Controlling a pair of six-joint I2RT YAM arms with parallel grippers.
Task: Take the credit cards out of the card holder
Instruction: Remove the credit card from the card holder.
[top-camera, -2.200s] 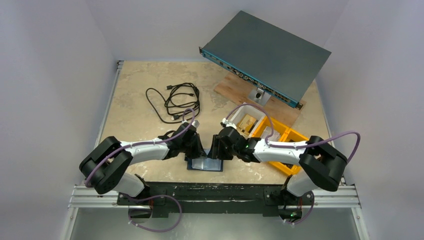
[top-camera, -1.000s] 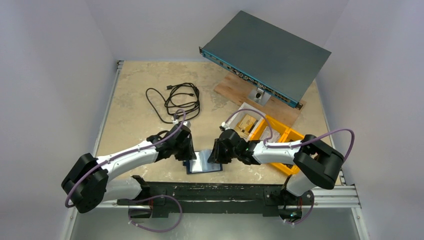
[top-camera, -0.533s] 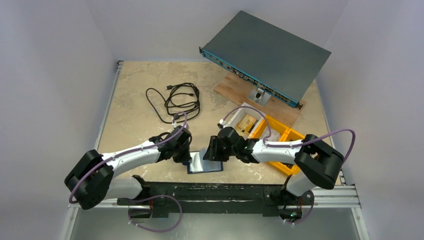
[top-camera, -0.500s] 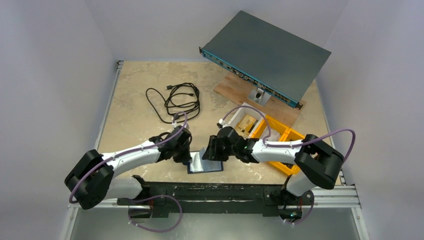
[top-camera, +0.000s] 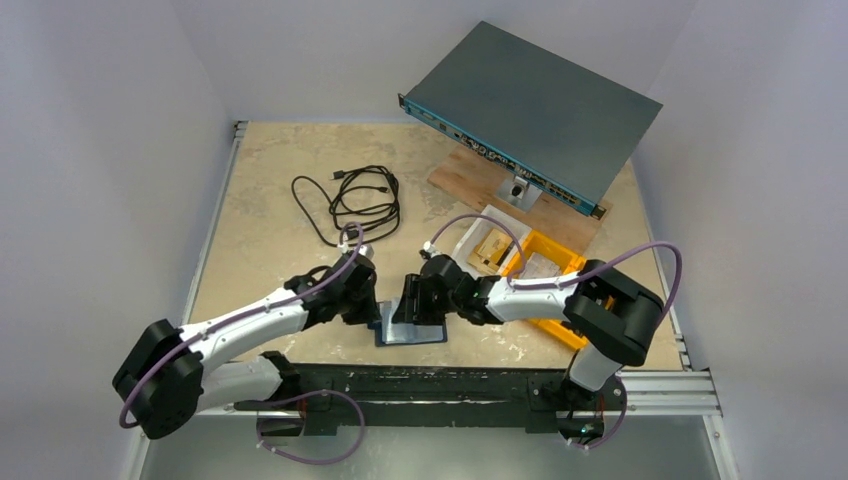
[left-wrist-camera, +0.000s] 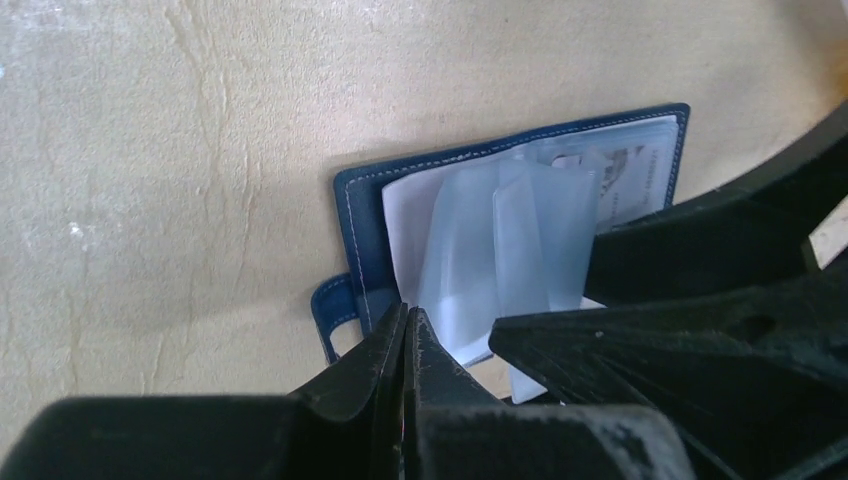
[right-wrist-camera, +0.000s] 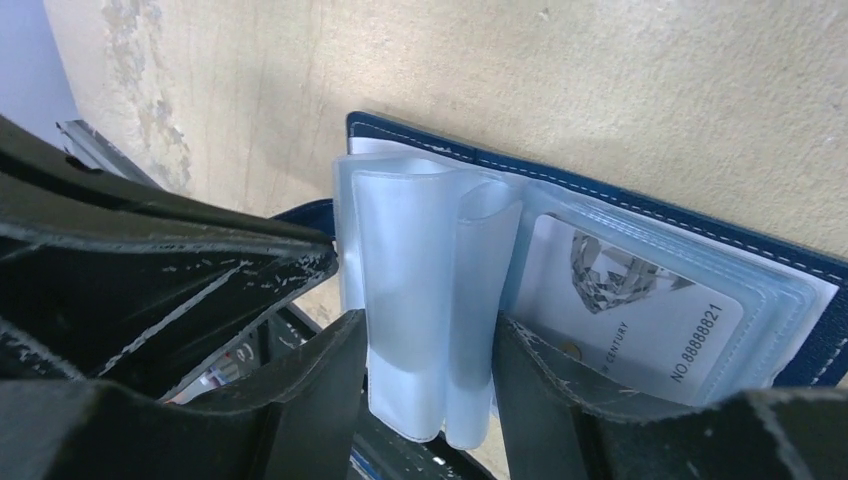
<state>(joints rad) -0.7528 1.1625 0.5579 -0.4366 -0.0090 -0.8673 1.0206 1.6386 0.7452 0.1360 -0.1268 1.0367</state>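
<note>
The dark navy card holder lies open near the table's front edge. It also shows in the left wrist view and the right wrist view. Its clear plastic sleeves stand up in a loose bundle. A white card with a diamond picture sits in a flat sleeve. My right gripper is open, with the sleeve bundle between its fingers. My left gripper is shut and empty, its tips at the holder's left edge beside the snap tab.
A coiled black cable lies at the back left. A grey network switch leans on a wooden board at the back right. A white box and yellow bins stand on the right, next to my right arm.
My right gripper has slid left across the open holder and now has the sleeves between its fingers. My left gripper has drawn back to the holder's left edge.
</note>
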